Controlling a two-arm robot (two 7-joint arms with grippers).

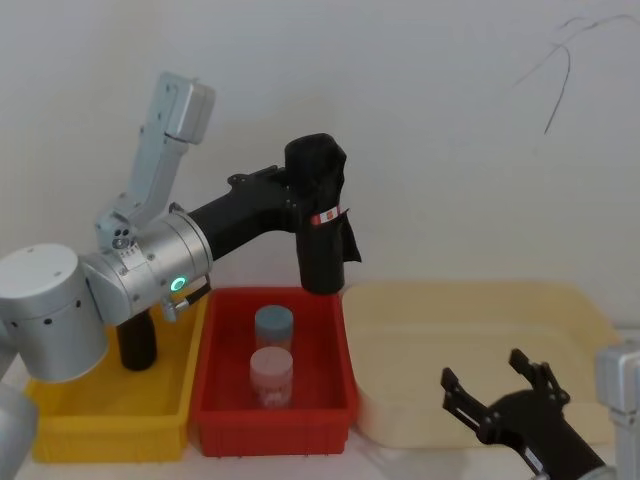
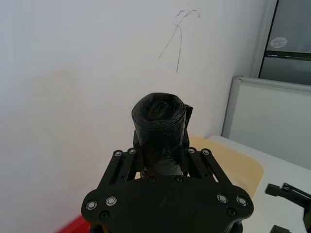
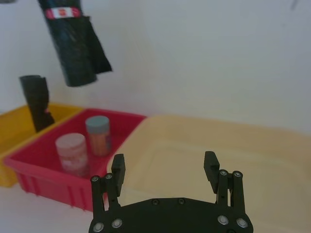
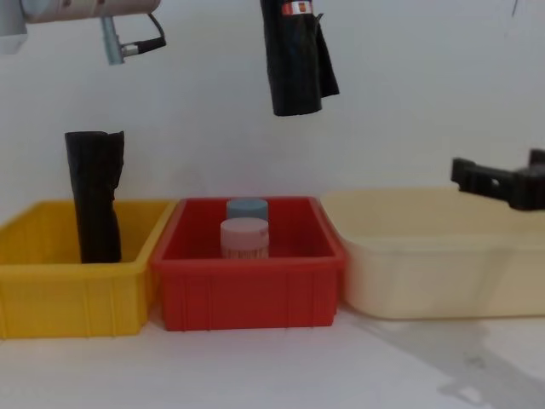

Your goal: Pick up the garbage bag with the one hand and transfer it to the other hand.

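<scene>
The left gripper (image 2: 161, 154) is clenched around the upper part of the garbage bag (image 1: 321, 250) and holds it upright in the air above the red bin (image 1: 270, 428). The bag is a black, crinkled roll with a small red-and-white band (image 1: 327, 216) just below the grip and a loose flap (image 1: 351, 242) hanging down one side. The right gripper (image 1: 497, 388) sits low over the cream tub (image 1: 400, 420), its fingers spread wide, well apart from the bag.

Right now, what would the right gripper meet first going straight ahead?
Probably the cream tub: the open right gripper points across its inside toward the far rim, though depth is unclear. The garbage bag hangs well aside.
</scene>
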